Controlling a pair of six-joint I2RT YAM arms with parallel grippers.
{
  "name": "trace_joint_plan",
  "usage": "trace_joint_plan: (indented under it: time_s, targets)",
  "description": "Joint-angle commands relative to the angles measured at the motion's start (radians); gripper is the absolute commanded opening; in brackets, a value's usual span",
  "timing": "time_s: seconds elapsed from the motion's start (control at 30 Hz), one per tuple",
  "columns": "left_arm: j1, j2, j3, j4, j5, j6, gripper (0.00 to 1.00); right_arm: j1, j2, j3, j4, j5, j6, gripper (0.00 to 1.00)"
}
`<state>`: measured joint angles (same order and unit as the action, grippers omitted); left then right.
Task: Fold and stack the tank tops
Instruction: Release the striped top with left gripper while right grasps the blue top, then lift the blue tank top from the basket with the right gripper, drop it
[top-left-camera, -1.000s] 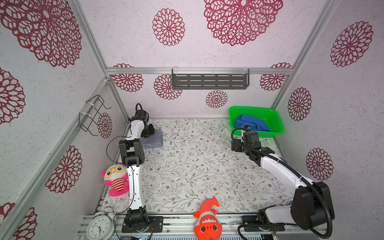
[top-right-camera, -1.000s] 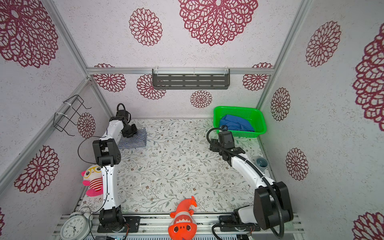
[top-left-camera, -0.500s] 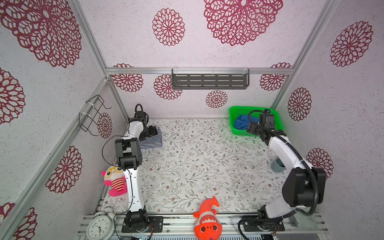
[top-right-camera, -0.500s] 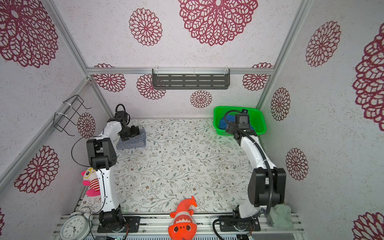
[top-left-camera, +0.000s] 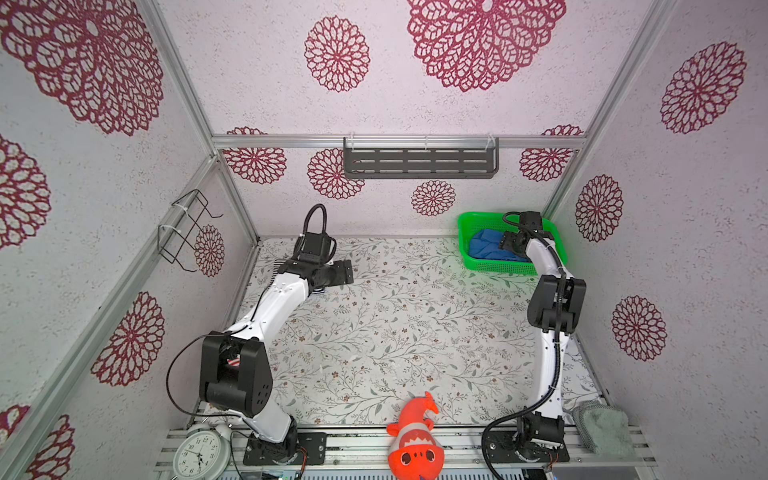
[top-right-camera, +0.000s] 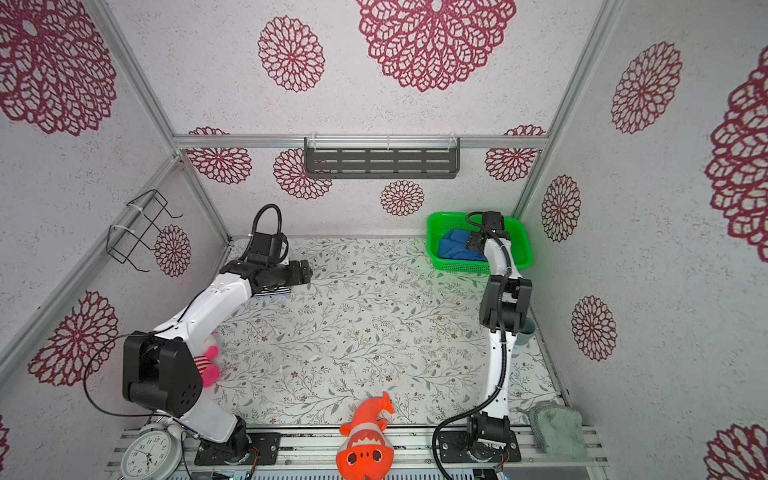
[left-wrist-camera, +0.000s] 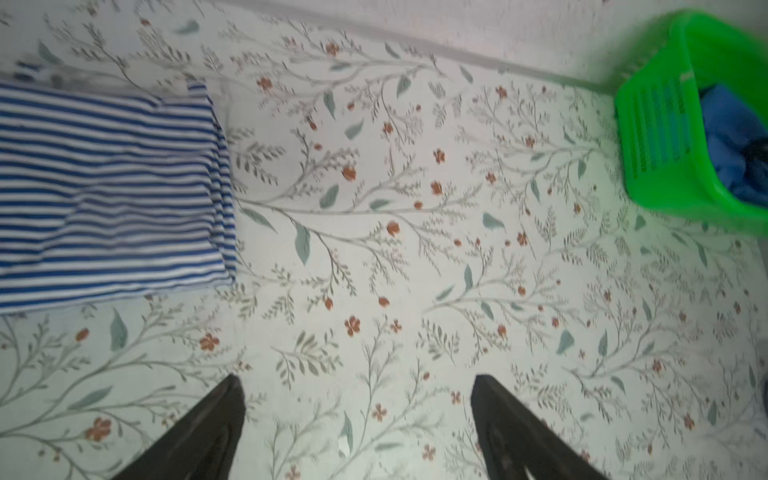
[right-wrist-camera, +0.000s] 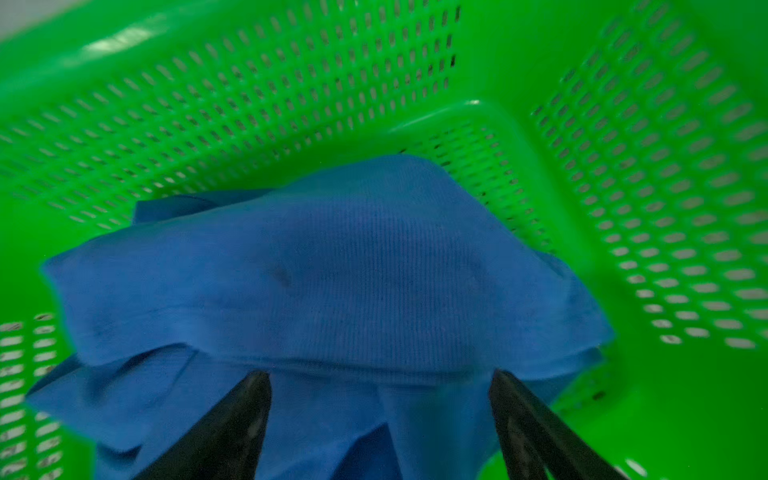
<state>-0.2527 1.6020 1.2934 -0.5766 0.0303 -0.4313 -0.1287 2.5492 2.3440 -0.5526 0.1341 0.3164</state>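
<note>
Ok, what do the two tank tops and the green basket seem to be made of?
Blue tank top: soft matte knit, judging by fine ribbing and limp folds. Striped tank top: thin matte cloth, probably jersey; it lies folded with soft layered edges. Green basket: glossy moulded plastic, with slotted walls and bright highlights.

Right gripper (top-left-camera: 509, 245) at the blue tank top (top-left-camera: 484, 249) inside the green basket (top-left-camera: 498, 268); left gripper (top-left-camera: 345, 272) above floral tabletop (top-left-camera: 415, 324).

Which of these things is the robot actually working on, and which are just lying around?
Job: striped tank top, blue tank top, the green basket holding it.
Lying about: alarm clock, orange fish toy, pink doll, grey-green towel, wall shelf.
</note>
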Motion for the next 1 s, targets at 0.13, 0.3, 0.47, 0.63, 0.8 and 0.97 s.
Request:
trace_joint_plan:
  time_s: [0.13,0.3,0.47,0.63,0.8,0.97]
  targets:
    - [-0.047,-0.133,-0.190,0.101,0.047,-0.158,0.85,-0.014,0.046,0.045,0.002,-0.126,0.131,0.76]
    - [-0.054,-0.132,-0.186,0.117,0.049,-0.167,0.82,-0.014,-0.015,0.016,0.036,-0.155,0.143,0.34]
    - [-0.056,-0.096,-0.131,0.118,0.040,-0.150,0.82,-0.014,-0.188,-0.021,0.096,-0.154,0.090,0.00]
    - [-0.057,-0.072,-0.110,0.140,0.023,-0.165,0.81,-0.007,-0.345,-0.016,0.094,-0.197,0.046,0.00]
    - [-0.062,-0.060,-0.082,0.133,0.029,-0.156,0.81,0.029,-0.514,-0.054,0.051,-0.239,0.000,0.00]
    - [-0.065,-0.078,-0.060,0.130,0.028,-0.148,0.81,0.134,-0.728,-0.240,0.085,-0.256,-0.058,0.00]
